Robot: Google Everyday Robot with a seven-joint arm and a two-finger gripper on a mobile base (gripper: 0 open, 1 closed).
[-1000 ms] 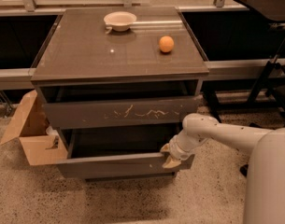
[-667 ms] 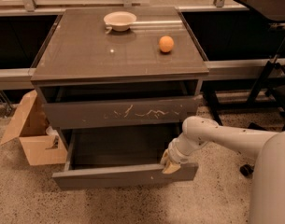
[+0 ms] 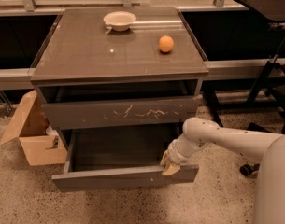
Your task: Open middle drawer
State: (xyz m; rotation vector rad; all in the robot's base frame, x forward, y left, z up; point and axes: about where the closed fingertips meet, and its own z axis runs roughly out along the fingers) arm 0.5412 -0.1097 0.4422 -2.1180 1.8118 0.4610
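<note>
While low, pincer point(image 3: 170, 165) at middle drawer point(image 3: 115, 178).

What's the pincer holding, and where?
The pincer meets the middle drawer at its front's top edge, near the right end; gripped or hooked cannot be told.

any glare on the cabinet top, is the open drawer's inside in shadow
Camera view: pale glare streaks the cabinet top beside the bowl; the middle drawer is shadowed inside; the gripper, at its front edge, right end, is well lit.
</note>
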